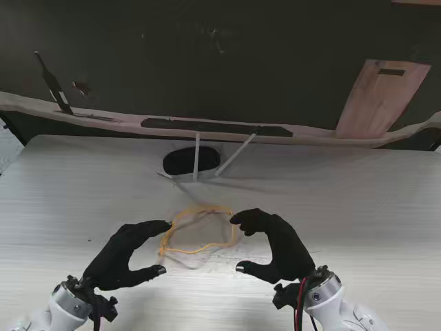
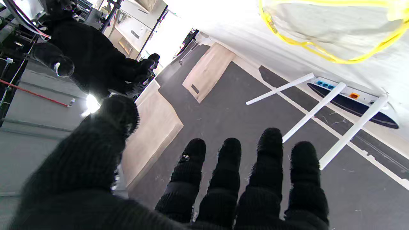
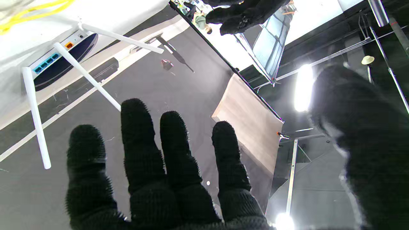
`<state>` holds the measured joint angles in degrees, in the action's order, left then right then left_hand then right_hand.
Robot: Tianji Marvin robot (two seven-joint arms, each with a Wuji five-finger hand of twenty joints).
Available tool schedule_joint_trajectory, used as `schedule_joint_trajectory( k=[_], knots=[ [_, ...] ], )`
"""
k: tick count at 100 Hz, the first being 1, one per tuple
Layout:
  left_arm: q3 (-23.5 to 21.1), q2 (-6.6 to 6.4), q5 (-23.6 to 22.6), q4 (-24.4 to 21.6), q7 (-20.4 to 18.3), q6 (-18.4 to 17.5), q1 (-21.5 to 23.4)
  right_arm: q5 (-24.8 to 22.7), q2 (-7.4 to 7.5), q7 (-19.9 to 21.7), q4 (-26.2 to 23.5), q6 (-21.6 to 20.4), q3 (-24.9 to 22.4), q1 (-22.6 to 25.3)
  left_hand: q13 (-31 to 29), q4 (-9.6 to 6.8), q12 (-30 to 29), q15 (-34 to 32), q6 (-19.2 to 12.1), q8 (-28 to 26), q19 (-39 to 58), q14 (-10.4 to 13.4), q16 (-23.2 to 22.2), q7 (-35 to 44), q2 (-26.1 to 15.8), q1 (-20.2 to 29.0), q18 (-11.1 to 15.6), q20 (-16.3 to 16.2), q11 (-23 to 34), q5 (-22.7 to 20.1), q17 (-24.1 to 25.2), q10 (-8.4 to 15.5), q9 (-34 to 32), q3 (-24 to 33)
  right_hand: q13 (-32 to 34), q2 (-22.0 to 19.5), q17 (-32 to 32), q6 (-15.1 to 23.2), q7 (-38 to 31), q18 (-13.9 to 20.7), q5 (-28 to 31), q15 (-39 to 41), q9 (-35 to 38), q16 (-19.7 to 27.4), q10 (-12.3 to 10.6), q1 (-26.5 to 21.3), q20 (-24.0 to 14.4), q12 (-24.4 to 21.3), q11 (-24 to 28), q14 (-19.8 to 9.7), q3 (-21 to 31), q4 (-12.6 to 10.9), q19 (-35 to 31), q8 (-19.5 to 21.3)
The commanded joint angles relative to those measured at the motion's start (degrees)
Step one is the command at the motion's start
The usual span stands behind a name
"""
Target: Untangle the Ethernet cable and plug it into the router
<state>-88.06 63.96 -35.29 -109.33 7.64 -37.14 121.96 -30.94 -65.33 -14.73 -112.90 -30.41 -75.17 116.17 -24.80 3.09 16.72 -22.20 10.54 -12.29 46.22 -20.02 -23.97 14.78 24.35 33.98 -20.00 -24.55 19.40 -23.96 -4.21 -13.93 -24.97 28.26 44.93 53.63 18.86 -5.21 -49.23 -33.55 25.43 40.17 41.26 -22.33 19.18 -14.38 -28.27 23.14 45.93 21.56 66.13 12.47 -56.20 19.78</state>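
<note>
Pale, wood-grained table (image 1: 83, 207) under a dark floor and a leaning wooden board (image 1: 382, 96) beyond the far edge; near the middle of that far edge, a dark oval router (image 1: 191, 161) with white antennas (image 1: 196, 156) slanting up; blue ports (image 2: 324, 84) and one orange port (image 2: 354, 95) visible on its back in the left wrist view, all apparently unoccupied. Nearer to me, around the table's centre, a yellow Ethernet cable (image 1: 200, 231) lying in a loose coil, loops overlapping, plug ends too small to pick out. Left hand (image 1: 127, 255) and right hand (image 1: 275, 245), both in black gloves, flanking the coil on either side; fingers spread and curved, thumbs apart, holding nothing; left fingertips (image 1: 163, 225) just beside the coil's left rim, right fingertips (image 1: 241, 219) at its right rim, contact impossible to confirm. Judged from this: barely begun; cable not yet lifted or straightened, no connector grasped, nothing plugged in; remaining work probably the whole sequence, namely gripping the loop, pulling it apart, finding a plug, carrying it to the far edge and seating it in a port.
</note>
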Motion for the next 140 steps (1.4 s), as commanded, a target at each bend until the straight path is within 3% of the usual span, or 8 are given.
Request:
schedule_joint_trajectory(
  k=[1, 42, 67, 92, 122, 140],
  knots=[
    [0.3, -0.08, 0.1, -0.5, -1.1, 0.8, 0.4, 0.0, -0.21, 0.4, -0.4, 0.2, 0.1, 0.8, 1.6, -1.32, -0.8, 0.9, -0.9, 0.5, -1.2, -0.1, -0.3, -1.1, -1.1, -1.0, 1.0, 0.6, -1.0, 0.7, 1.2, -0.3, 0.1, -1.1, -0.2, -0.3, 0.0, 0.0, -1.0, 0.4, -1.2, 0.5, -0.7, -0.6, -0.6, 0.3, -0.8, -0.2, 0.9, -1.0, -1.0, -0.8, -1.0, -0.7],
    [0.2, -0.09, -1.0, -0.7, -0.7, 2.4, 0.5, -1.3, 0.07, 1.0, 0.2, 2.4, 0.8, -0.2, 1.5, -1.62, -0.7, 0.9, -0.8, 0.4, -1.2, -0.2, -0.3, -1.2, -2.2, -0.6, 0.9, 0.5, -1.0, 0.5, 1.2, -0.4, -0.1, -1.6, -0.3, -1.4, -0.1, -0.2, -0.6, 0.3, 0.3, 0.3, -0.5, -0.4, -0.4, -1.3, -0.9, -0.4, 0.6, -0.8, -1.7, -1.2, -0.8, -1.0],
    [1.0, -0.16, -0.1, 0.4, -1.1, 4.3, 0.9, -0.3, 0.91, 5.1, 1.1, 9.1, 5.3, -3.7, 1.5, -1.75, -0.7, 0.8, -0.7, 0.4, -1.3, -0.4, -0.4, -1.2, -2.5, -0.3, 0.8, 0.4, -0.9, 0.4, 1.3, -0.5, -0.2, -1.7, -0.6, -3.2, -0.4, -1.0, 0.1, 0.2, 1.7, 0.1, -0.7, -0.3, 0.3, -4.1, -0.8, -0.5, 0.2, -0.2, -3.1, -1.9, -0.3, -1.3],
    [1.6, -0.38, 1.4, 1.1, -2.6, 4.1, -0.2, -3.4, 2.24, 10.1, 4.1, 14.8, 12.1, -10.4, 1.7, -1.83, -0.6, 0.7, -0.7, 0.4, -1.3, -0.5, -0.4, -1.3, -2.9, -0.2, 1.0, 0.3, -0.8, 0.5, 1.4, -0.6, -0.2, -2.0, -2.9, -3.1, -1.8, -1.5, 0.4, 3.1, 1.7, -1.0, -2.7, 0.1, 0.4, -7.8, 0.6, -0.5, 0.0, -1.3, -3.0, -2.7, 2.0, -1.4],
    [0.8, -0.11, 1.0, 1.5, -1.4, 3.6, 0.5, -9.8, 2.45, 9.3, 10.4, 20.7, 19.9, -19.1, 1.5, -1.92, -0.4, 0.6, -0.8, 0.3, -1.3, -0.5, -0.5, -1.1, -3.1, -0.1, 0.9, 0.2, -0.6, 0.2, 1.4, -0.6, -0.6, -2.1, -2.9, -2.4, -1.5, -2.2, -0.8, 5.6, 2.4, -1.9, -3.4, 0.3, -0.3, -11.4, 2.0, -0.3, 0.4, -3.2, -0.8, -3.5, 3.0, -0.9],
    [0.6, 0.02, 0.7, 1.5, -0.8, 3.7, 0.7, -10.4, 1.95, 8.7, 15.7, 24.6, 24.9, -25.6, 1.6, -1.92, -0.4, 0.6, -0.8, 0.3, -1.3, -0.5, -0.5, -1.1, -3.2, -0.2, 0.9, 0.2, -0.6, 0.2, 1.4, -0.6, -0.6, -2.2, -3.3, -1.8, -1.7, -2.1, -1.6, 5.4, 2.8, -2.0, -3.4, 0.3, -0.9, -11.8, 2.4, -0.1, 0.9, -3.6, 0.1, -3.5, 2.4, -0.5]
  ],
)
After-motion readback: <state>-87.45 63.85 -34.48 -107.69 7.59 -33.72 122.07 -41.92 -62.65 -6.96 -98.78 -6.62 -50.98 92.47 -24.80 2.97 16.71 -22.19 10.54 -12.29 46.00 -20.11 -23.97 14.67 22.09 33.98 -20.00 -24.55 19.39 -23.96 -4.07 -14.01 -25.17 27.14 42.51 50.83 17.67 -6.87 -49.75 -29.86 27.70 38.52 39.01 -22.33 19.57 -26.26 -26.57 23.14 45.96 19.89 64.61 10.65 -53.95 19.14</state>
